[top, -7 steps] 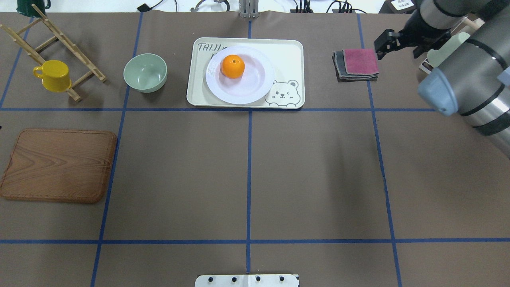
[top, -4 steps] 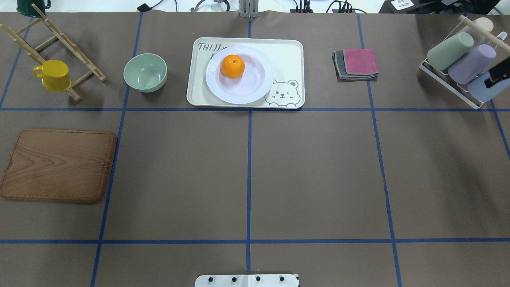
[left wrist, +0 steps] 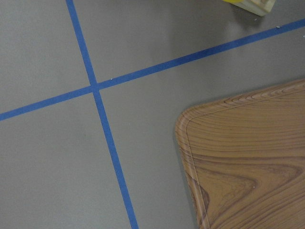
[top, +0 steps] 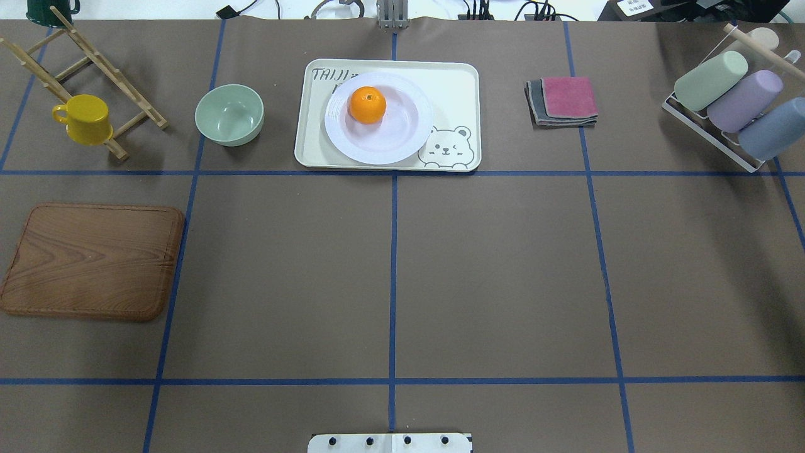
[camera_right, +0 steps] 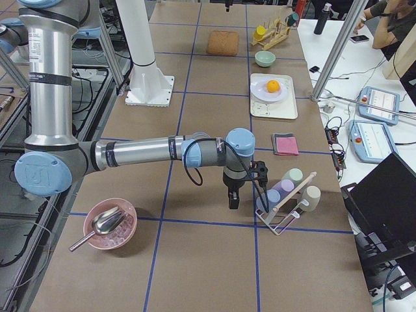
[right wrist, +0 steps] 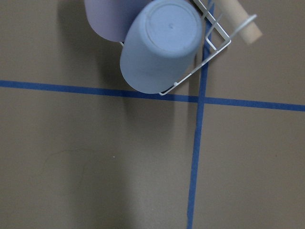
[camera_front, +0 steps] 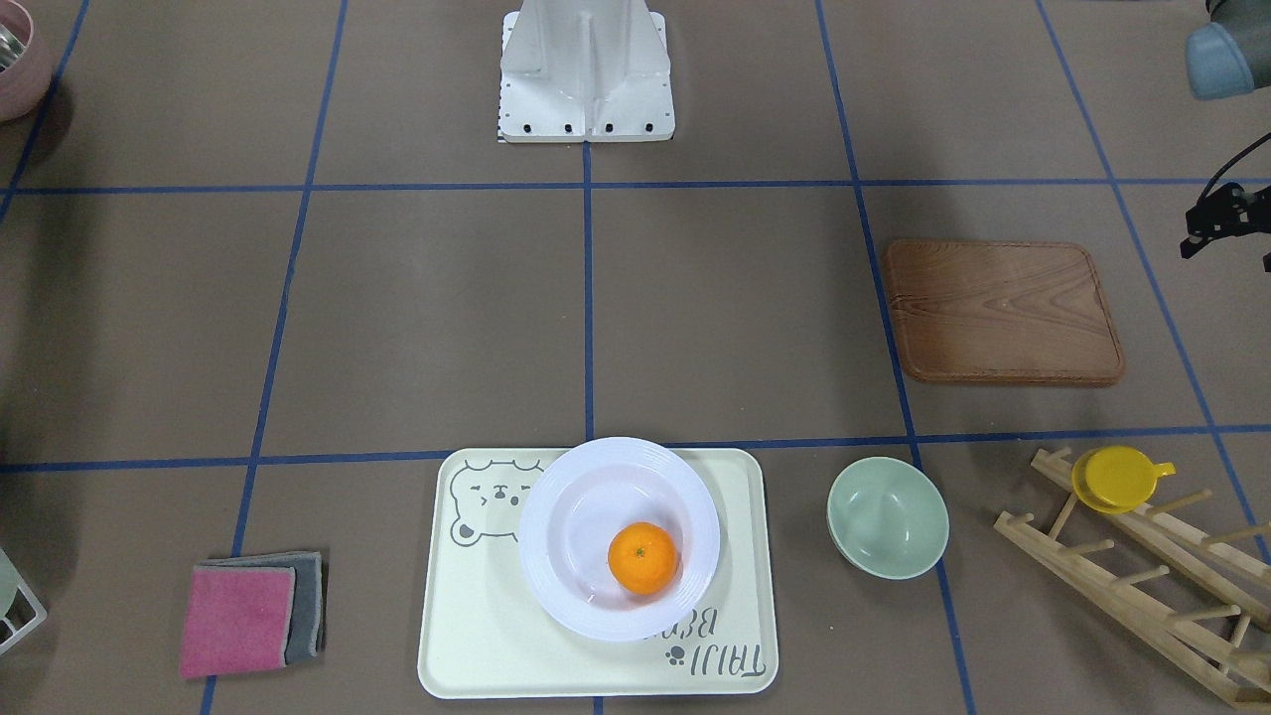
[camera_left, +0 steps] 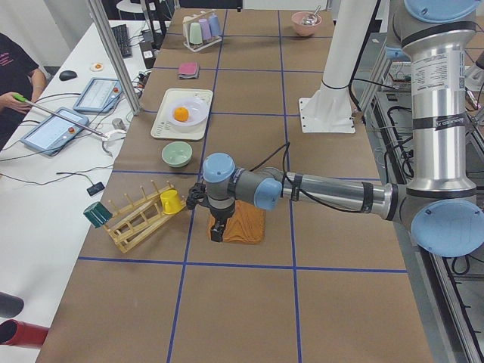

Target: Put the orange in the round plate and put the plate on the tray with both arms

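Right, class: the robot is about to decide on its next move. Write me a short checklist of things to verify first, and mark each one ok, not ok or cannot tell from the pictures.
1. The orange lies inside the round plate: ok.
2. The round plate sits on the tray, within its rim: ok.
3. Both arms are clear of the tray, with the left end effector by the wooden board and the right end effector beside the blue cup: ok.
4. Both end effectors are open and empty: cannot tell.
5. The green bowl stands apart from the tray: ok.
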Robot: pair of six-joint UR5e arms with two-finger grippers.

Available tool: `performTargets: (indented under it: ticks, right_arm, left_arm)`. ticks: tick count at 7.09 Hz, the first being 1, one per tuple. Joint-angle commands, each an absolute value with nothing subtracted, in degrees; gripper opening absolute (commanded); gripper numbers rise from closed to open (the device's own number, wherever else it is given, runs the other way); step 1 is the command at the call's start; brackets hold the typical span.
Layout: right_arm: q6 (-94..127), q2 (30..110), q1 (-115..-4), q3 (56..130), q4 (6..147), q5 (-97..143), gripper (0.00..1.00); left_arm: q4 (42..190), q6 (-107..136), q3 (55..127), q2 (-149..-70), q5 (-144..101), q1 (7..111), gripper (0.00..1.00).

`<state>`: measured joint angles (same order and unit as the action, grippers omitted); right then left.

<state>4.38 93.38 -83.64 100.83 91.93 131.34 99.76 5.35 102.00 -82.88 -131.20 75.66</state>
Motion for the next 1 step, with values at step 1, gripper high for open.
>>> performTargets:
  ticks: [1]
  right_arm:
    - [4.22,93.96,-83.85,100.99,91.93,131.48,1.00]
  left_arm:
    - [99.84,5.45,101.78,-82.88,-131.57,75.76,0.99]
